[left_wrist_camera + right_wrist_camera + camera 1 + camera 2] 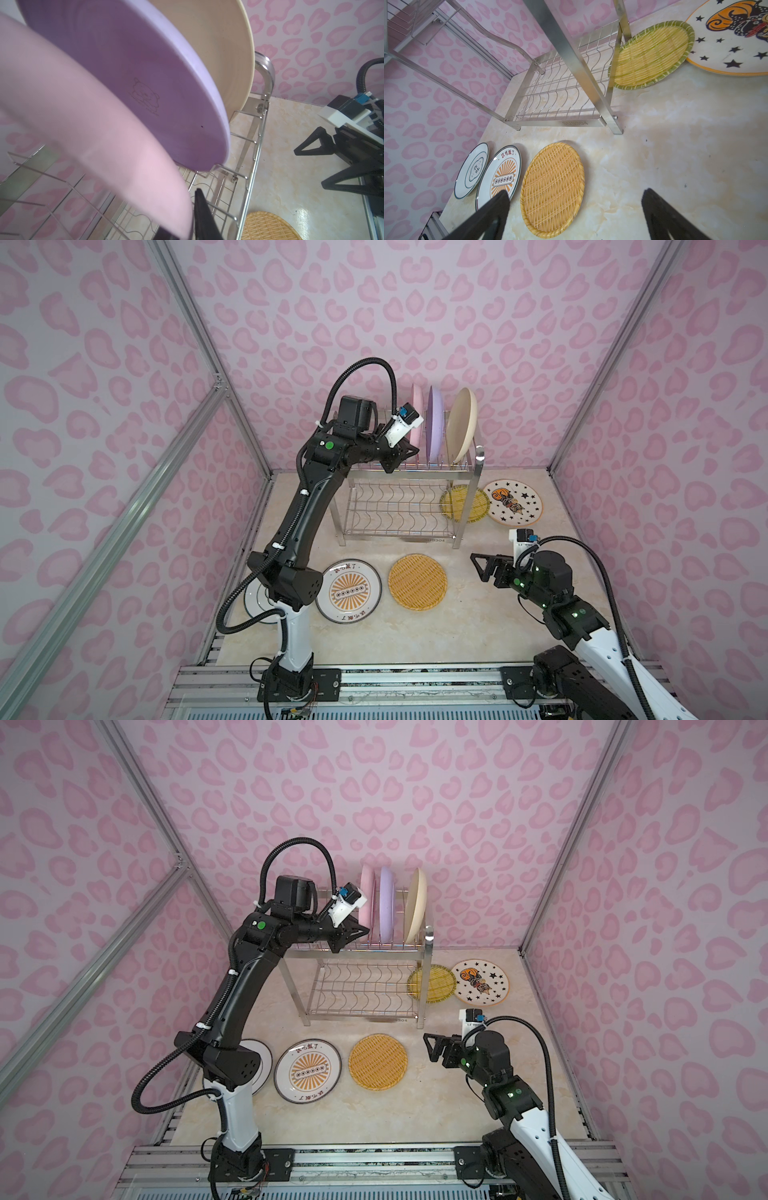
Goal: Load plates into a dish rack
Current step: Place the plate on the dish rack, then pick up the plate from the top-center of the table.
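Three plates lie flat on the tabletop (415,639) in a row in front of the dish rack (464,514): a white dark-rimmed plate (472,170), partly hidden by the left arm in both top views, an orange sunburst plate (348,591) beside it, and a yellow woven-pattern plate (417,581). In front of the rack's right leg the right gripper (478,567) hovers above the table with its fingers spread wide and nothing between them.

Just right of the rack a green-rimmed woven plate (478,506) lies partly behind the front leg, its rim meeting a white star plate (513,502). The rack's lower tier of wavy wires holds no plate.

On the top tier three plates stand on edge between the prongs: pink plate (417,406), lilac plate (435,423) and, nearest the rack's right end, cream plate (461,427), tilted. The left gripper (403,458) sits at the pink plate's lower rim, a finger (202,216) on either side, pinching the rim.
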